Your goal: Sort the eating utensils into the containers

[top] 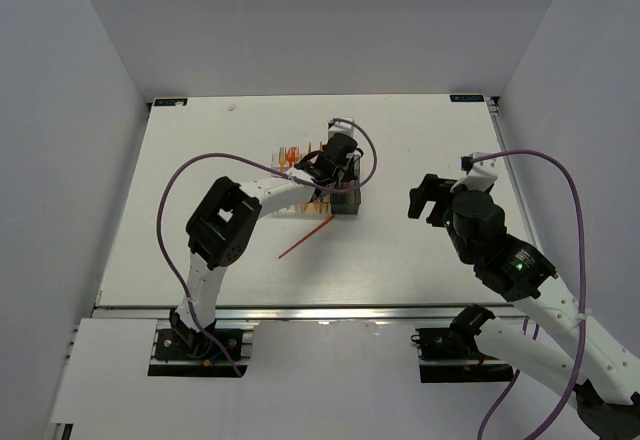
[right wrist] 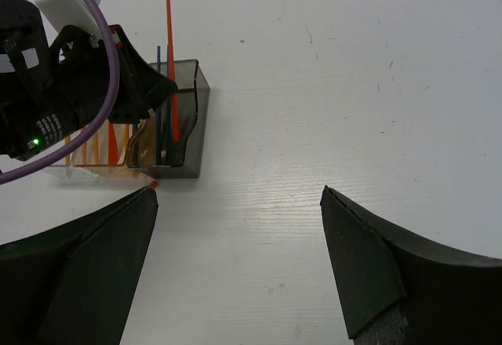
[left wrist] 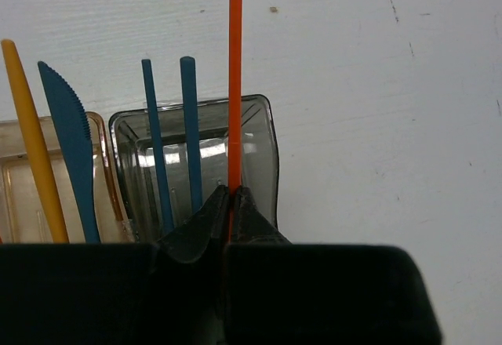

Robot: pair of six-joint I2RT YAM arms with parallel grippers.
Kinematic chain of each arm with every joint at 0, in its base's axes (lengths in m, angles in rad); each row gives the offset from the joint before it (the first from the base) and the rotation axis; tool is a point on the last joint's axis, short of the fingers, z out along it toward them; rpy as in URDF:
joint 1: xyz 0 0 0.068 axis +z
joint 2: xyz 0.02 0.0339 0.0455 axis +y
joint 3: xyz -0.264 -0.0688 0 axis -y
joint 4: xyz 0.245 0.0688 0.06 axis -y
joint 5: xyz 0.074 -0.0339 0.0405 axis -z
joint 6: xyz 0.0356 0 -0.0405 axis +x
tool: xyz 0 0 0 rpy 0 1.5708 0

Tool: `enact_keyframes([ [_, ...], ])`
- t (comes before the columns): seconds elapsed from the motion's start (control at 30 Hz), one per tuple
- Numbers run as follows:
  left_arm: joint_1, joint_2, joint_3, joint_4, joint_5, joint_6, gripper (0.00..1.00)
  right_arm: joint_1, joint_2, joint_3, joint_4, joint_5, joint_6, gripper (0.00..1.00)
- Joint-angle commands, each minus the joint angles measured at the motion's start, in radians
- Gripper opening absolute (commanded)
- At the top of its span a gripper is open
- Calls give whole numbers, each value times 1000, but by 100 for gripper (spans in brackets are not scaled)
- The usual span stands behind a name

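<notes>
Over the dark grey bin (left wrist: pixel 263 137), the left tool (left wrist: pixel 233 204) is clenched on one thin orange utensil (left wrist: pixel 234 78). Its long axis runs straight out from the fingertips, across the bin's far rim and off the top of the left wrist view. Inside that bin lean two dark blue handles (left wrist: pixel 154 141), near parallel to it. Just left of the bin sits a tan bin (left wrist: pixel 17 196) holding one yellow-orange handle (left wrist: pixel 27 141) and one blue serrated knife (left wrist: pixel 72 141), tip pointing away. One more orange utensil (top: pixel 306 237) lies diagonally on the worktop (top: pixel 200 160) by the bin's near side. Right of the bin, well apart, the right tool (right wrist: pixel 238 196) hangs released, nothing between its fingers.
</notes>
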Motion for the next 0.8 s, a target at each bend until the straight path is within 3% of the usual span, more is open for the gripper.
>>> enact_keyframes([
  [0.0,-2,-78,-26,60,33,-34,0,-4,-7,-6,17,22,0,89],
  [0.3,-2,-55,-46,50,50,-71,0,-3,-4,-16,23,11,-5,89],
  [0.47,-3,-57,-28,22,50,-78,24,-3,-6,-18,25,6,-6,89],
  [0.6,-2,-69,-19,-10,45,-81,30,-3,-6,-21,26,3,-8,89],
  [0.77,-3,-109,-17,-23,45,-87,30,-3,-10,-21,31,0,-11,89],
])
